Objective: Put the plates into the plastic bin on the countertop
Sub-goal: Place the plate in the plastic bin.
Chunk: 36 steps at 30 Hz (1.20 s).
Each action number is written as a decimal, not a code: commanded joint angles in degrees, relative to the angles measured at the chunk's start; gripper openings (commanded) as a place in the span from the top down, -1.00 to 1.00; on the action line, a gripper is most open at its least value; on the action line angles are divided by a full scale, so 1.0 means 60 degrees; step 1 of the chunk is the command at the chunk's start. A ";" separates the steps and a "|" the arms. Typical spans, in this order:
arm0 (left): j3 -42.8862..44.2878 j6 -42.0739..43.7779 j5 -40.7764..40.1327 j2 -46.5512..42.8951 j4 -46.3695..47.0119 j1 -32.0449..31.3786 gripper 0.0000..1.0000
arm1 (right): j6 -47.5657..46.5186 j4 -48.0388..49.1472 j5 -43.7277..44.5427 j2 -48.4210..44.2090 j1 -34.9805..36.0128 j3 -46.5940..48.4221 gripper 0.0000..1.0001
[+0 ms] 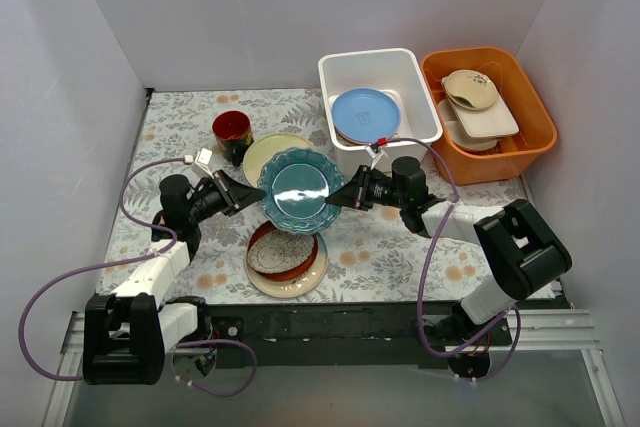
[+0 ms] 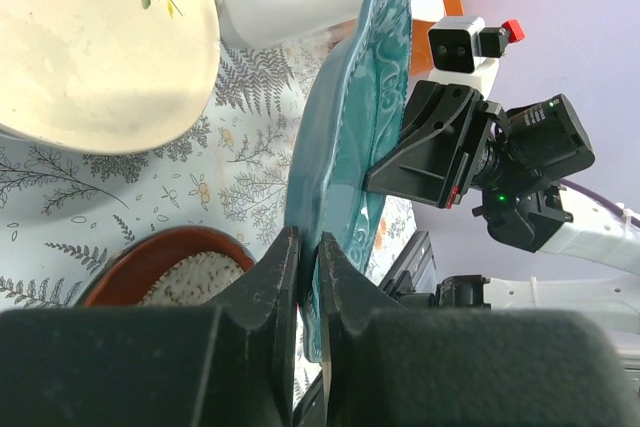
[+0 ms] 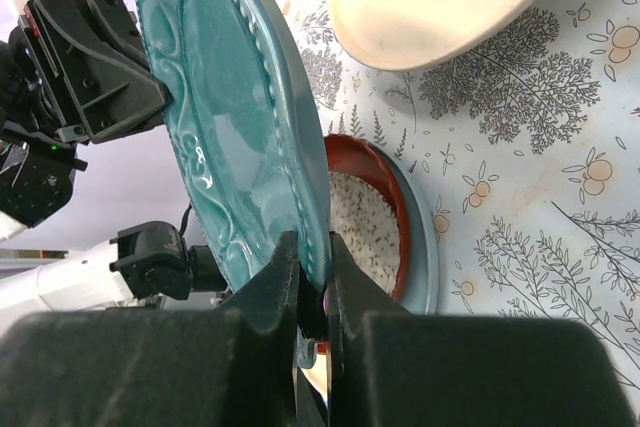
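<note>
The left fingers (image 2: 272,287) and right fingers (image 3: 276,285) each clamp opposite edges of the teal plate (image 1: 300,190).

Lab test cell, plain white walls (image 1: 250,7), patterned countertop (image 1: 400,247), mounting rail (image 1: 570,325)

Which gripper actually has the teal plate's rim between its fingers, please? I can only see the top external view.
Observer: The left wrist view shows the left gripper shut on the teal plate, with the rim between its fingers.
Operator: And the right one?
Observer: In the right wrist view, the right gripper pinches the opposite rim the same way.
Operator: Is it clear of the stack below?
Observer: In the left wrist view, patterned countertop shows between it and the red-brown plate, so they look apart.
</note>
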 commanded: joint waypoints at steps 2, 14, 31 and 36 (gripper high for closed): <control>0.0413 -0.0335 0.0571 -0.0219 0.0311 -0.0263 0.61 | -0.0891 0.0356 0.0098 -0.0183 0.0246 0.0169 0.97; 0.0545 0.0119 0.0615 -0.0234 -0.0070 -0.0277 -0.89 | -0.1066 -0.0010 0.0142 -0.0490 0.0232 0.0359 0.97; 0.0560 0.0427 0.0351 -0.0233 -0.0525 -0.0277 -0.96 | -0.1418 -0.0757 0.0303 -0.0886 0.0217 0.0828 0.97; 0.0531 0.0442 0.0322 -0.0234 -0.0525 -0.0277 -0.96 | -0.1506 -0.1079 0.0289 -0.1018 0.0115 0.1121 0.97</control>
